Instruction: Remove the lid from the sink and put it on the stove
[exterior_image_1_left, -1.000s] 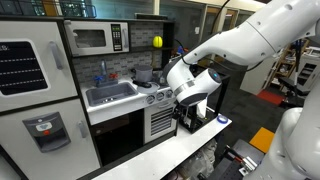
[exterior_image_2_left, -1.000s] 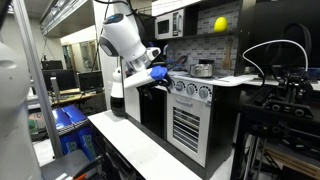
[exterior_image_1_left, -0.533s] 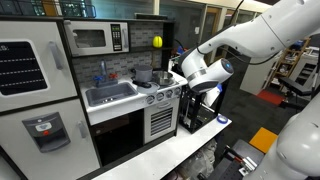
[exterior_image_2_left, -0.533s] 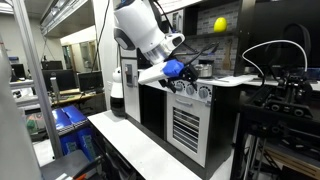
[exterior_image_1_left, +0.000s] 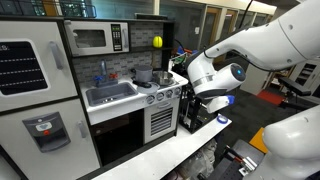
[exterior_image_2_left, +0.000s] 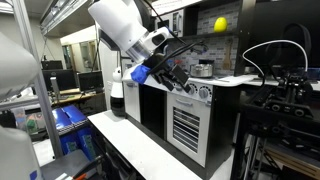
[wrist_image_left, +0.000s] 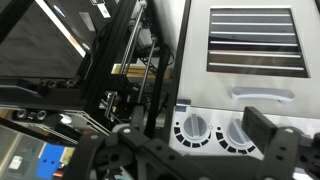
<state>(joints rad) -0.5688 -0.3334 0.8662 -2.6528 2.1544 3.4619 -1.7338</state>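
1. two dark fingers (wrist_image_left: 268, 135) of the gripper (wrist_image_left: 195, 145) stand spread at the bottom of the wrist view. the jaws are parted and nothing is held between them.
2. two round white knobs (wrist_image_left: 195, 128) on the front of the stove show in the gap between the fingers. the slatted oven door (wrist_image_left: 250, 40) lies above them in that view.
3. in an exterior view the gripper (exterior_image_2_left: 172, 76) hangs just in front of the knob row (exterior_image_2_left: 190, 90), close to the stove front. whether it touches cannot be told.
4. the lid cannot be picked out with certainty in any view, so where it lies cannot be told, only that it is not between the jaws.
5. the sink (exterior_image_1_left: 112, 103) is a light grey basin with a small faucet (exterior_image_1_left: 102, 72) behind it, set in the white counter. it is seen at a shallow angle, and what lies in it is too small to tell.
6. the stove (exterior_image_1_left: 158, 88) stands between the sink and the arm's wrist (exterior_image_1_left: 210, 75). the sink is thus well apart from the gripper, on the far side of the stove from it.
7. a shiny silver pot (exterior_image_1_left: 143, 76) stands upright on the stove top, and shows in both exterior views (exterior_image_2_left: 203, 69). its inside is visible in only one of them.
8. the microwave (exterior_image_1_left: 92, 38) above the sink has its door shut. a yellow ball (exterior_image_1_left: 157, 41) sits on the shelf beside it.
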